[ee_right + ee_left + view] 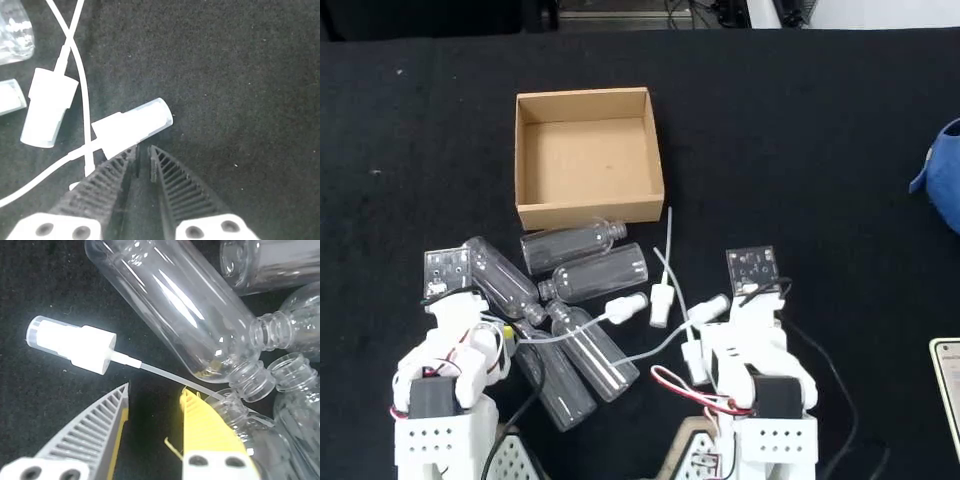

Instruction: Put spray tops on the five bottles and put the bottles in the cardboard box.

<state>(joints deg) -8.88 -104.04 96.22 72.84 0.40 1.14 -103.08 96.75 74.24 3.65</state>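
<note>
Cardboard box (585, 155): stands open-topped beyond the bottles, nothing inside; judged to be the last stop for each bottle, so not yet in use
Bottles (595, 272): five clear ones lie on their sides in a loose cluster on the black table (800, 150), between the box and the left arm; all necks are bare, so no top appears fitted
Spray tops (660, 300): loose on the table between the two arms, their dip tubes crossing
Left gripper (155, 388): jaws spread well apart and gripping nothing; it is poised over the thin tube of one spray top (70, 345), beside the open bottle necks (272, 332), probably to seize either part
Right gripper (143, 148): fingers drawn nearly together with only a slit between them, nothing held; the tips sit just beside a capped spray top (132, 127), so they would need to widen before taking it
Stage: judged to be the very start, with capping and boxing both outstanding
</note>
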